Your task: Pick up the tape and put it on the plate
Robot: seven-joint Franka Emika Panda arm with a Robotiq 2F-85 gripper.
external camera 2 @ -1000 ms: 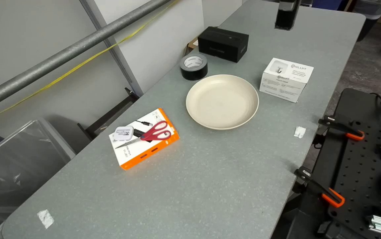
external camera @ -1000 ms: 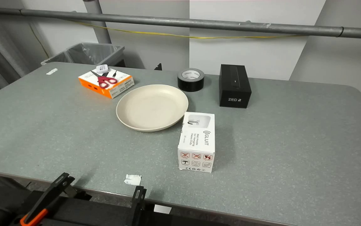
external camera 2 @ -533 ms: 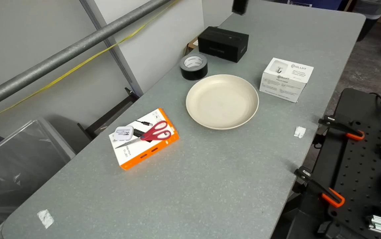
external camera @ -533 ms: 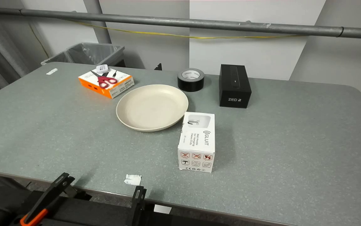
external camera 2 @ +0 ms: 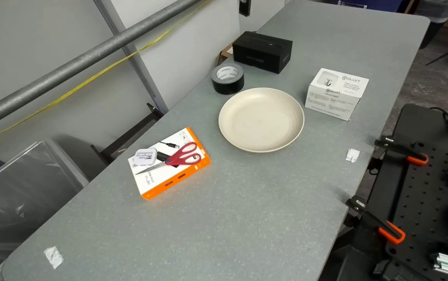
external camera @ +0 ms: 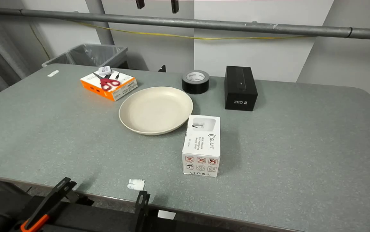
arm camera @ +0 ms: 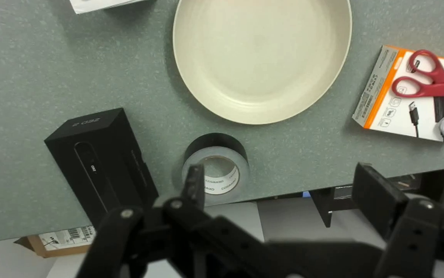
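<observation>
One end effector (arm camera: 279, 175) hangs above one grey table (external camera: 300, 145), its two fingers spread wide; in both exterior views only a bit of it shows, at the top edge. One roll of tape (external camera: 195, 87) lies flat on the table, hole up, just beside one plate (external camera: 156, 109) but apart from it, with a black box (external camera: 240, 91) near; in the wrist view a finger covers part of the tape. Three boxes sit on the table in all: that black one, a white box (external camera: 201, 138) with red icons near the plate, and a white-and-orange box (external camera 2: 157, 179) bearing two things, a pair of red-handled scissors (external camera 2: 175, 159) and a small white case (external camera 2: 145, 157). Two white patches (external camera: 136, 184) mark the table top. At its edge are two black-and-orange clamps (external camera 2: 401, 149). Along the wall (external camera: 246, 54) run one grey pipe (external camera: 204, 24) and one yellow strip (external camera: 204, 38).
</observation>
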